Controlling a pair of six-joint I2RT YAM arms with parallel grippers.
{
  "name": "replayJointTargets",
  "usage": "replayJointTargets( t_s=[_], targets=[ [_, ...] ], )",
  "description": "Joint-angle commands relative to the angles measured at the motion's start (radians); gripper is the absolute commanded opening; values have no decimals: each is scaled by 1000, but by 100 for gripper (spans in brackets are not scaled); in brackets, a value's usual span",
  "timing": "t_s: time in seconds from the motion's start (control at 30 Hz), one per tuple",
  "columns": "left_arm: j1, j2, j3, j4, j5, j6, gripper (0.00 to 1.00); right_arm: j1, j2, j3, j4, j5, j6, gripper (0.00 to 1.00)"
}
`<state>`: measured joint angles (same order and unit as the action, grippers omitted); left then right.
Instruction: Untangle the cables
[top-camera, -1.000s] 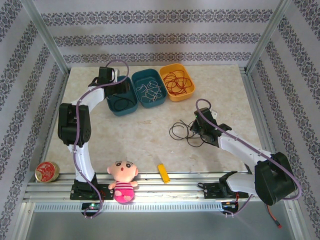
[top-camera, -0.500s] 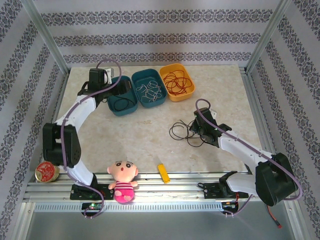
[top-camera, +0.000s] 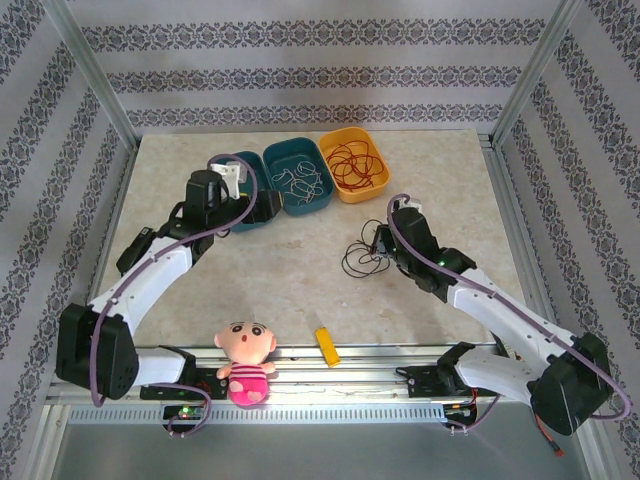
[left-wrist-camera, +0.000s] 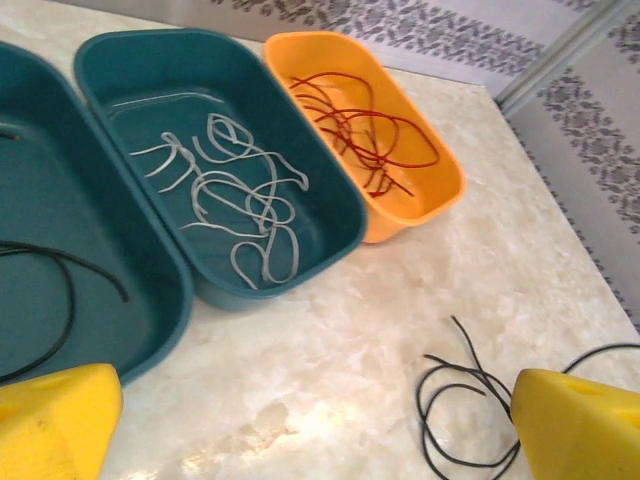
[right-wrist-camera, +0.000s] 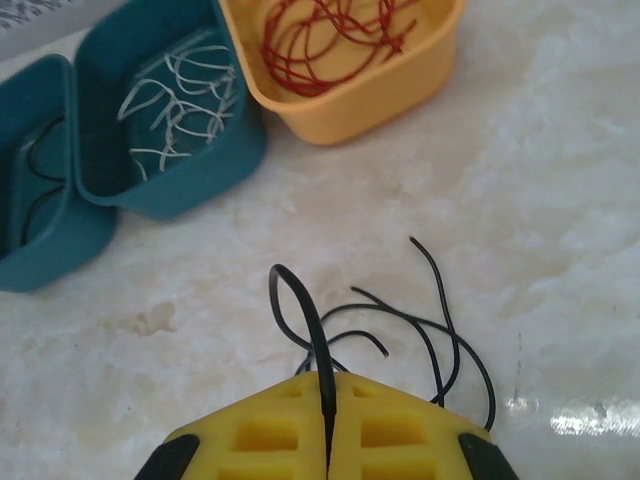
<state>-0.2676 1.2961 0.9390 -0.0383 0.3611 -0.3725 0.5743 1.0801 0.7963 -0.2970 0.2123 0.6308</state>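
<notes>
Loose black cables (top-camera: 360, 262) lie in loops on the marble table, right of centre. My right gripper (top-camera: 381, 247) is shut on one raised loop of a black cable (right-wrist-camera: 318, 340), which runs between the closed yellow fingers (right-wrist-camera: 260, 440). The other black strands (right-wrist-camera: 440, 330) curl on the table just ahead. My left gripper (top-camera: 267, 211) hovers near the teal bins, open and holding nothing; its yellow fingertips (left-wrist-camera: 55, 420) stand far apart, with the black cables (left-wrist-camera: 455, 400) by the right one. White cables (left-wrist-camera: 235, 205) lie in the middle teal bin, red cables (left-wrist-camera: 365, 130) in the orange bin, one black cable (left-wrist-camera: 60, 290) in the left teal bin.
Three bins stand in a row at the back: left teal bin (top-camera: 240, 222), middle teal bin (top-camera: 330, 198), orange bin (top-camera: 384, 178). A doll (top-camera: 245, 360) and a yellow block (top-camera: 327, 346) lie at the near edge. Metal frame posts bound the table.
My left arm swung from over the left teal bin toward the table's middle, and its gripper opened wide. My right gripper shifted slightly back and left, still pinching the black cable.
</notes>
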Motion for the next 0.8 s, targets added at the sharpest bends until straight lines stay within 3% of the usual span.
replayJointTargets(
  t_s=[0.0,0.4,0.77],
  targets=[
    [-36,-29,-23,90,-8,12,100,13,-41,48,16,29,-87,0],
    [-201,62,-37,208,33,18,99,15,-98,100,44,-115,-137,0],
    [-380,246,34,318,100,18,68,14,-135,96,84,-152,-145,0]
  ],
)
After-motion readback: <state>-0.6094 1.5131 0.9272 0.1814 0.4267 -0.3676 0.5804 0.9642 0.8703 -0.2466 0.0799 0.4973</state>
